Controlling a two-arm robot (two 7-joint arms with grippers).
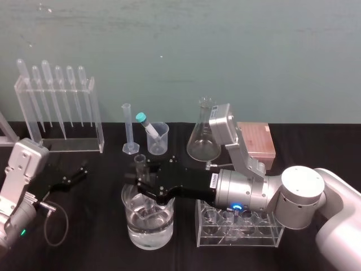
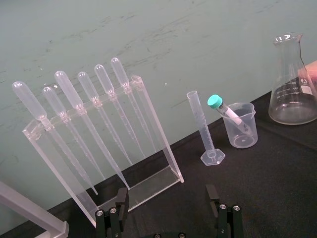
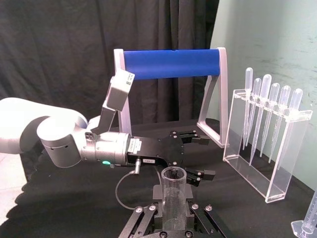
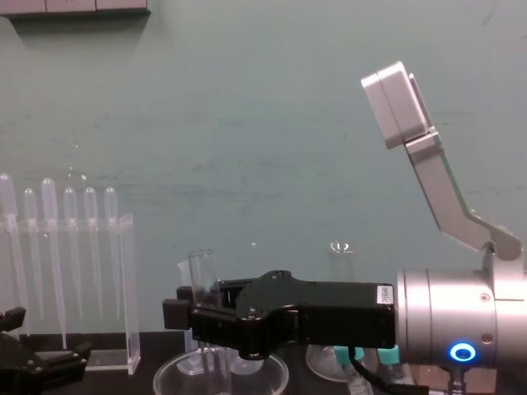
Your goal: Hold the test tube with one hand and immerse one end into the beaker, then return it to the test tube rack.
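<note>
Head view: my right gripper (image 1: 141, 179) is clenched on the tube (image 1: 140, 162), holding it upright over the beaker (image 1: 163, 231). The pink rack (image 1: 256, 141) sits well apart, behind my right arm. My left gripper (image 1: 74, 176) is parked low on the left.

Left wrist view: my left fingers (image 2: 119, 208) stand spread, gripping nothing.

Right wrist view: the tube's open rim rises between my right fingers (image 3: 194, 214).

Chest view: the tube's lower part reaches below the beaker's rim. I cannot tell whether it touches the liquid.
</note>
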